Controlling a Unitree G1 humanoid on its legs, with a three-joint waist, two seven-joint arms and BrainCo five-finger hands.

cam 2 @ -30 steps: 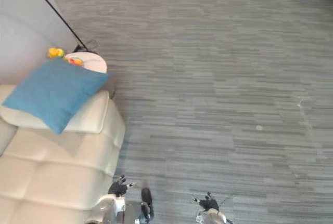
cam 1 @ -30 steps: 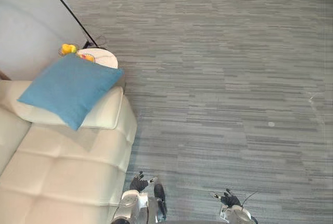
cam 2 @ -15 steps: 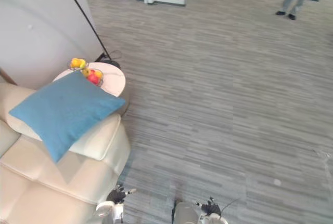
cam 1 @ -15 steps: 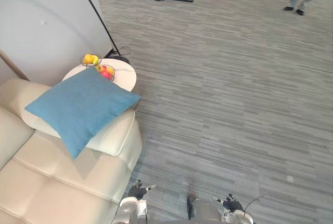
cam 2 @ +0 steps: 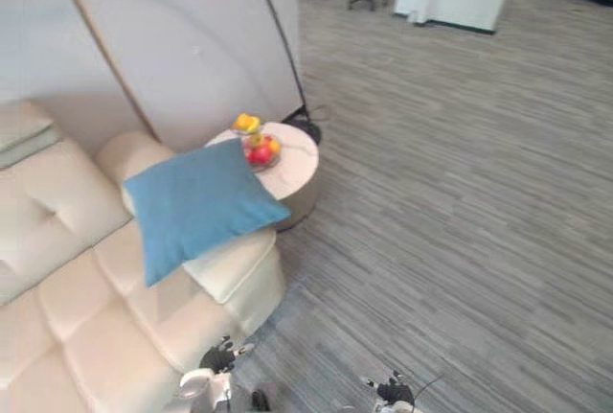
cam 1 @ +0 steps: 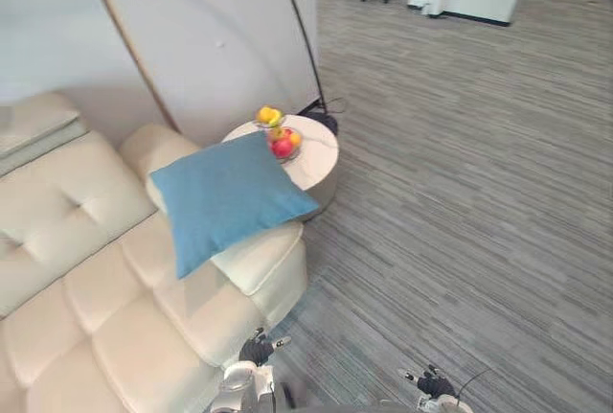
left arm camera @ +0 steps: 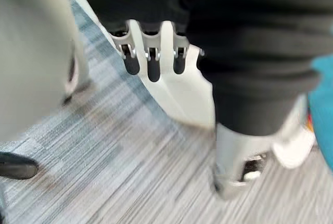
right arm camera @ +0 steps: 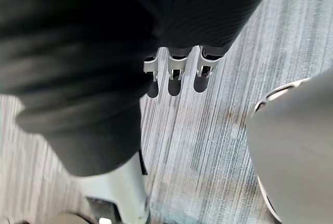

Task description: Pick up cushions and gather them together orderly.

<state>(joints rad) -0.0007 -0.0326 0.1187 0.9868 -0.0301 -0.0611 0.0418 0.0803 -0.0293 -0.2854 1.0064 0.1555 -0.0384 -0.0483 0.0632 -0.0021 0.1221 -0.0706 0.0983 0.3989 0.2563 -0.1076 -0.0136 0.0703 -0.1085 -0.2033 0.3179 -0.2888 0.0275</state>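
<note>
Cream sofa [cam 1: 96,288] — round side table [cam 1: 318,156] beside armrest, fruit bowl [cam 1: 279,136] on top.

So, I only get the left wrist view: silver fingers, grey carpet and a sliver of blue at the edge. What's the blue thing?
Observer: A blue cushion, lying tilted on the armrest of a cream sofa.
Operator: Is a hand holding it?
Observer: No. The left hand and the right hand hang open, low over the carpet, well apart from it.
Operator: Anything next to the sofa?
Observer: A round white side table carrying a fruit bowl, just past the cushion.
</note>
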